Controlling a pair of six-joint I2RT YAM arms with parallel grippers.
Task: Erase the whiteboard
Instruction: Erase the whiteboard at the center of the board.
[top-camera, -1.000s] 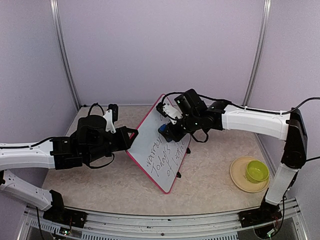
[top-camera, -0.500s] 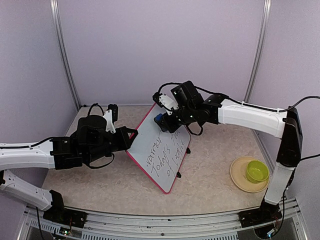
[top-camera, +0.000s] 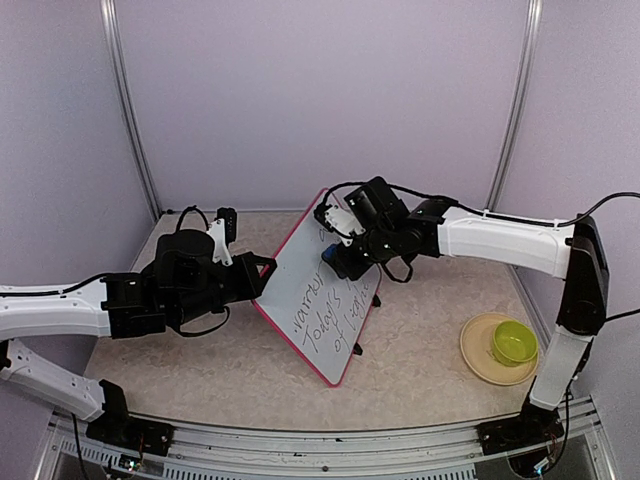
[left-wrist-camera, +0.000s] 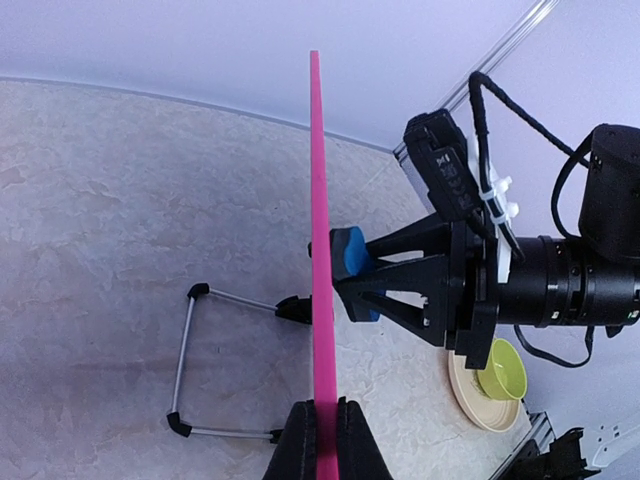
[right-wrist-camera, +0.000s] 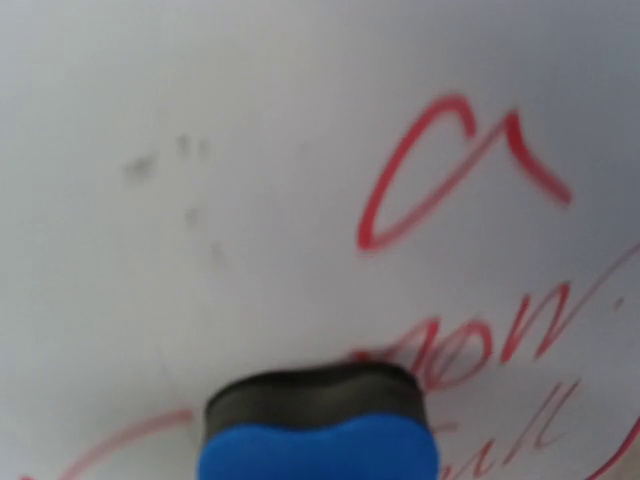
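The whiteboard (top-camera: 292, 288), white with a pink rim, stands tilted in the middle of the table with handwriting across its lower half. My left gripper (top-camera: 262, 283) is shut on its left edge; the left wrist view shows the pink rim (left-wrist-camera: 322, 250) pinched between the black fingers (left-wrist-camera: 300, 440). My right gripper (top-camera: 340, 260) is shut on a blue eraser (top-camera: 327, 256) with a dark felt face. The eraser (right-wrist-camera: 318, 428) presses against the board's upper part, at the edge of red writing (right-wrist-camera: 450, 170). From the left wrist, the eraser (left-wrist-camera: 349, 252) touches the board's right face.
A green bowl (top-camera: 513, 343) sits on a beige plate (top-camera: 477, 358) at the right front. The board's wire stand (left-wrist-camera: 183, 360) rests on the table behind it. Metal posts run up both back corners of the walled cell.
The right gripper carried the eraser up to the board's top corner, then back down onto its upper face. The left arm and the board stayed put.
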